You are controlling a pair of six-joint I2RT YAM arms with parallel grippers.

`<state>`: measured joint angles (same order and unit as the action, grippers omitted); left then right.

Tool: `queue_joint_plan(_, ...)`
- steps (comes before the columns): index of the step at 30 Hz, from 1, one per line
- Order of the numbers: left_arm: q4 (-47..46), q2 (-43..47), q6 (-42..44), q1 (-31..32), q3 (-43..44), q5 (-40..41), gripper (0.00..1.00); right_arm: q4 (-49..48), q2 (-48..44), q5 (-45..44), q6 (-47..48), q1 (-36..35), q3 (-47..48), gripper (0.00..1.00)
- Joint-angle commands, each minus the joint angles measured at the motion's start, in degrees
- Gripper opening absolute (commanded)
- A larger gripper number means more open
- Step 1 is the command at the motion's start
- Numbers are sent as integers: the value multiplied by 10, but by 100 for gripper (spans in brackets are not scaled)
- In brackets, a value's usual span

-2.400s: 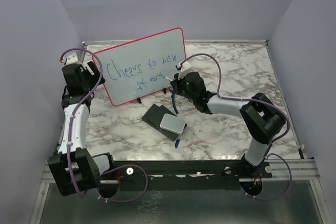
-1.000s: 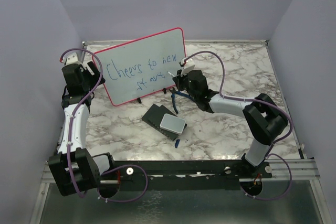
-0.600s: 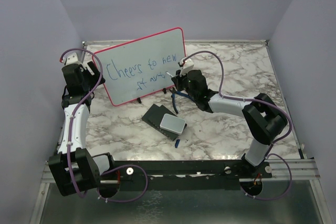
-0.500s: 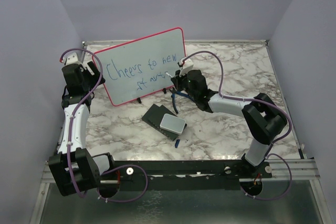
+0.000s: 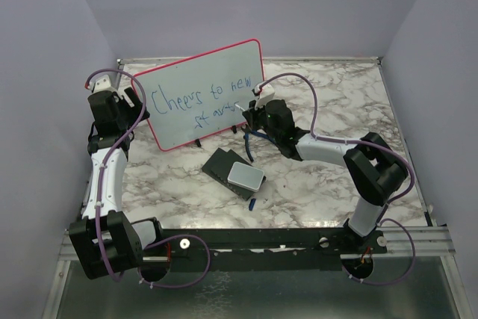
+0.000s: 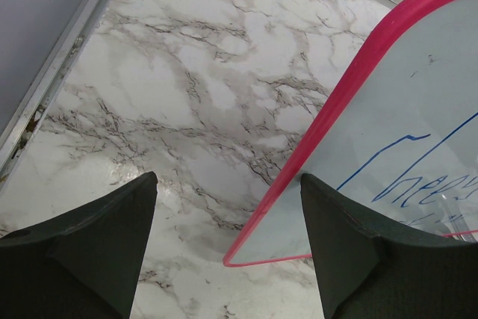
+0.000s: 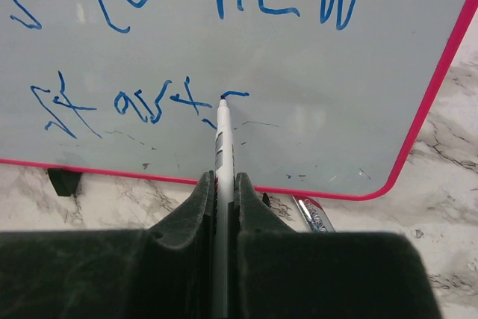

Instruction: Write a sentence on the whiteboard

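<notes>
whiteboard (image 5: 202, 72) stood upright at back-left, faced forward for writing | marker (image 7: 221, 147) clamped tight in right gripper (image 7: 221, 192), tip laid on the sentence's (image 7: 153, 104) last letter, final s prob being finished | left gripper (image 6: 228, 178) fingers (image 6: 82, 252) set apart astride board's left edge, likely bracing

Surface: my table (image 5: 328, 95), white marble with grey veins, metal rail (image 5: 321, 58) along the far edge.
Far left: the whiteboard (image 5: 216, 65) stands on it, small black feet (image 7: 63, 179) down on the marble.
Middle: dark block with a grey-white pad (image 5: 224, 163), lying flat, apart from the board.
Nearer me: 1 small blue piece (image 5: 252, 202), just beside that block.
By the board's right corner: red-and-silver thing (image 7: 314, 214), can't tell what.
</notes>
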<state>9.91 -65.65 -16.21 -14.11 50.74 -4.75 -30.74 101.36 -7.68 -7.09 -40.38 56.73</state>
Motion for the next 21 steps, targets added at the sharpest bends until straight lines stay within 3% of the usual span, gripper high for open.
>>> queue_joint_plan(1, -9, 11, 6, 5, -6, -10, 79, 4, 7, -29, -5, 3, -7, 1)
queue_joint_plan(21, -9, 12, 7, 4, -6, -9, 79, 15, 5, -56, -14, 3, -18, 1)
